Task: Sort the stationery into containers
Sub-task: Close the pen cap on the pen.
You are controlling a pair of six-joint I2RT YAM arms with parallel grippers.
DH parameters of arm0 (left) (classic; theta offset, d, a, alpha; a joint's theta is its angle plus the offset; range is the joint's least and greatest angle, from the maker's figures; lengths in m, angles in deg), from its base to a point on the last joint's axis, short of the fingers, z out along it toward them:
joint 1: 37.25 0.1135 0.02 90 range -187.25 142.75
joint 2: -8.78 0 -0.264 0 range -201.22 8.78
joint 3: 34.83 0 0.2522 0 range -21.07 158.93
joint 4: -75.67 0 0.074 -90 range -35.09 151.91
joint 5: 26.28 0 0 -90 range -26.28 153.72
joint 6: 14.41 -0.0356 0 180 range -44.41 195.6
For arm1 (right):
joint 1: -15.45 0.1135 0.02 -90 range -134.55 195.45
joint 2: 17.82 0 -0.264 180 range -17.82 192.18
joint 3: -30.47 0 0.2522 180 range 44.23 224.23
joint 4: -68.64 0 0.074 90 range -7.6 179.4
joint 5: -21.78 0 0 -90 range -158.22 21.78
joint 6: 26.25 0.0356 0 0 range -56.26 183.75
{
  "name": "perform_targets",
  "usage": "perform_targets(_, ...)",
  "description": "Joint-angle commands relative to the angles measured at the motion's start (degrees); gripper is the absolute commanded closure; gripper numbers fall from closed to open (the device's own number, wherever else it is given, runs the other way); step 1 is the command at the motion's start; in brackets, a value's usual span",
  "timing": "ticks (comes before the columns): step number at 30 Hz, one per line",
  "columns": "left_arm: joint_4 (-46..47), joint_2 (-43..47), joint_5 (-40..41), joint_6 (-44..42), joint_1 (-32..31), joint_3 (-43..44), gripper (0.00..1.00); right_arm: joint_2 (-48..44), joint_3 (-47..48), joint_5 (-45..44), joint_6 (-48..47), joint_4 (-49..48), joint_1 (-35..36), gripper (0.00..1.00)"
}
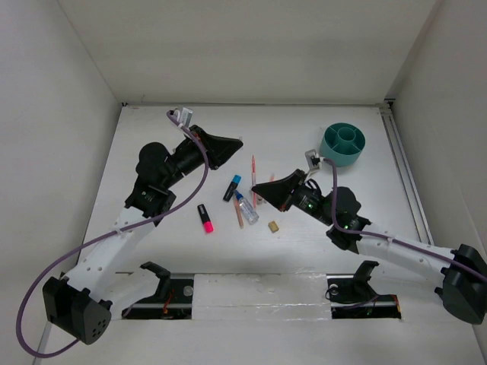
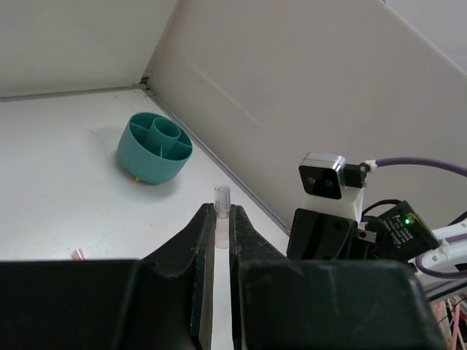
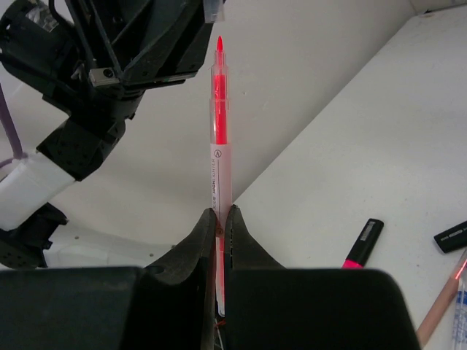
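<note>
- The pink pen (image 3: 220, 146) is standing up out of the right gripper (image 3: 219, 216). Its clear barrel is pinched near the lower end between the clenched fingers, and its bare red tip is pointing up towards the other arm.
- In the overhead view this pen is hanging over the middle of the table (image 1: 152, 129), above the loose stationery and not touching it.
- A small clear cap (image 2: 221, 195) is sitting between the tips of the left gripper (image 2: 221, 216), which is closing tight on it. The open end of the cap is poking out past the fingertips.
- The two grippers are facing each other near the table's centre. The cap is just beyond the pen's tip and is staying apart from it.
- Below them, a blue-capped marker (image 1: 231, 188), a clear bottle (image 1: 245, 207) and a thin pencil (image 1: 239, 217) are lying close together, the pencil just beside the bottle.
- A pink-capped marker (image 1: 205, 218) is lying a little to the left of that group, on its own.
- A tiny tan block (image 1: 273, 226) is resting to the right of the bottle, near the right arm's wrist.
- The teal organiser (image 1: 342, 144) is standing upright near the far right corner, well apart from all the items, its central cup and divided ring facing upward.
</note>
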Motion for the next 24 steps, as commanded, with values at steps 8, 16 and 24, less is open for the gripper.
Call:
perform_targets(8,5.3,3.1,3.0,0.6,0.0,-1.5,1.00,5.6,2.0,-2.7,2.2,-8.7,3.7,1.00)
perform_targets(16,4.7,3.1,3.0,0.6,0.0,-1.5,1.00,7.5,4.0,-3.3,1.2,-9.9,4.8,1.00)
perform_targets(24,4.7,3.1,3.0,0.1,0.0,-1.5,1.00,8.6,7.0,-4.4,0.0,-8.8,4.8,1.00)
